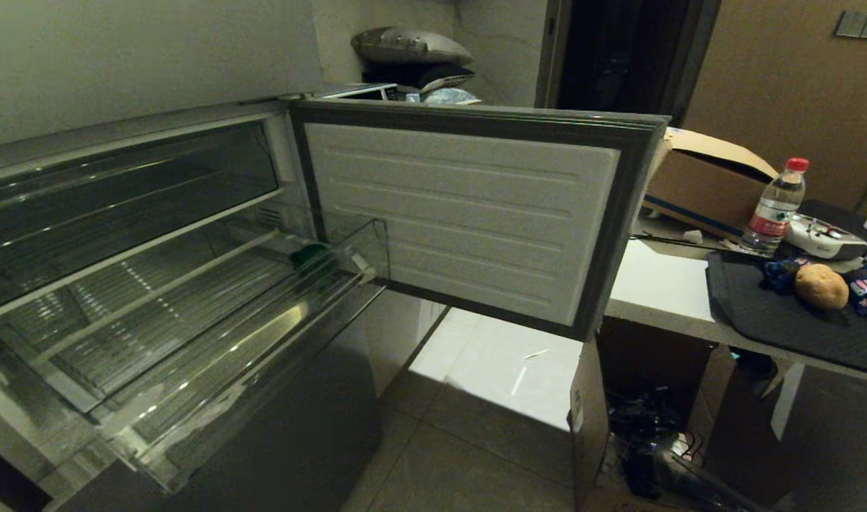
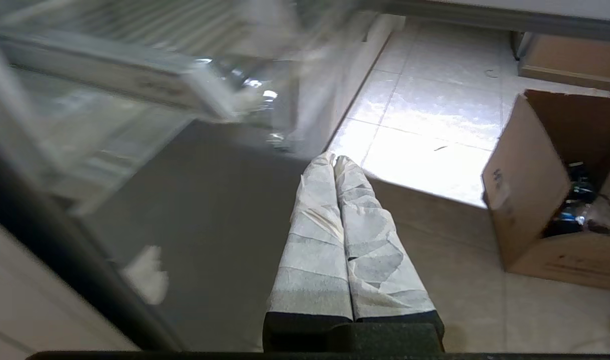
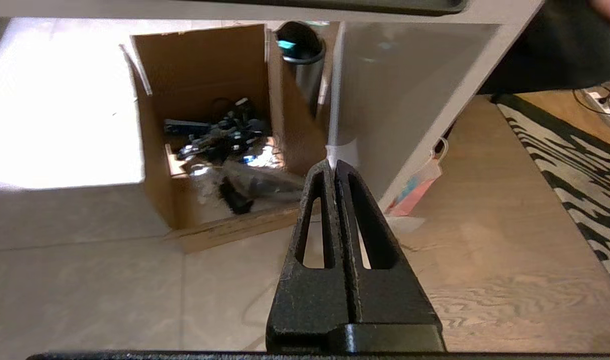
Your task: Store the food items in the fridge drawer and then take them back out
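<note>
Food item (image 1: 309, 254), seemingly in the fridge drawer (image 1: 213, 370), well apart from both closed fingers (image 3: 330, 172).

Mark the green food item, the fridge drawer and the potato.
green food item (image 1: 309, 254), head view, its glossy top
fridge drawer (image 1: 213, 366), head view, its clear front lip
potato (image 1: 821, 286), head view, its middle

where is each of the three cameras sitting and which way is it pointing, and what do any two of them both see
Head view: on the robot's head, looking down at the pulled-out fridge drawer and open door; no arm shows.
Left wrist view: behind the shut left gripper, aimed past the fridge's grey front at the tiled floor.
Right wrist view: behind the shut right gripper, aimed at the floor beneath the table.
Shared: all three show the open cardboard box on the floor.
</note>
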Available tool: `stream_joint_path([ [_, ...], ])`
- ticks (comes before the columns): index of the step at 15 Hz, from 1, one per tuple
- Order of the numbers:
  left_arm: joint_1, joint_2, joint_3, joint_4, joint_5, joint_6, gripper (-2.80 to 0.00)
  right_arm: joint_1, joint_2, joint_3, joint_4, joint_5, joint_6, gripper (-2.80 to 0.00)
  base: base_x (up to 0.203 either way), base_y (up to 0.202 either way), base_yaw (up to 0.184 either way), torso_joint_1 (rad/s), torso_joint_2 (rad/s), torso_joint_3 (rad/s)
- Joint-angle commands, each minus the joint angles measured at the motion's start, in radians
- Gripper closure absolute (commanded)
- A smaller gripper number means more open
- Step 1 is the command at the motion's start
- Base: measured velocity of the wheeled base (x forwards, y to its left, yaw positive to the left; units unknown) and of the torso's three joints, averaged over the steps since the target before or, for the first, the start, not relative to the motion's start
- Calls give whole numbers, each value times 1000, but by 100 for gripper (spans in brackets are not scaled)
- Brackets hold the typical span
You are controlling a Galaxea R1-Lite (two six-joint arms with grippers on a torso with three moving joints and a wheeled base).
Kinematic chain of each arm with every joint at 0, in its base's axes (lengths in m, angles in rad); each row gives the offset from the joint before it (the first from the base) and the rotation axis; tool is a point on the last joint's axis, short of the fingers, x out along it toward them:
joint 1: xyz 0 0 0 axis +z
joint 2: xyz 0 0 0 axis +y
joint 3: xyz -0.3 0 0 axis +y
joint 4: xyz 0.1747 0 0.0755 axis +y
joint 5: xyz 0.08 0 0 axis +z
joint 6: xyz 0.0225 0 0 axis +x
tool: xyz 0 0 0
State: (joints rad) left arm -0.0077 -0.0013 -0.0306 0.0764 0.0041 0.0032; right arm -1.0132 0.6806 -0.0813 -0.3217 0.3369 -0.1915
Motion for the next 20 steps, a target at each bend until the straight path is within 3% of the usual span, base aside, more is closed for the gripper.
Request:
stream_joint_path([
  [1, 0, 1, 0, 0, 0, 0, 0, 1, 2, 0, -2, 2, -2, 0, 0, -192, -2, 2, -2, 1],
  [7, 0, 1, 0, 0, 0, 0, 0, 1, 4, -8, 15, 7, -2, 0, 0, -196, 2, 2, 1, 2],
  [11, 0, 1, 0, 0, 0, 0, 0, 2, 14, -38, 26, 148, 5, 0, 0, -61, 1, 2, 1, 3],
  [17, 0, 1, 0, 0, 0, 0, 0, 4, 350, -234, 28, 163, 23, 0, 0, 0, 0, 0, 0, 0],
  [19, 0, 1, 0, 0, 0, 0, 0, 23, 464, -273, -32, 219, 24, 0, 0, 0, 0, 0, 0, 0],
  [20, 0, 1, 0, 0, 0, 0, 0, 40, 514, -299, -58, 293, 24, 0, 0, 0, 0, 0, 0, 0],
])
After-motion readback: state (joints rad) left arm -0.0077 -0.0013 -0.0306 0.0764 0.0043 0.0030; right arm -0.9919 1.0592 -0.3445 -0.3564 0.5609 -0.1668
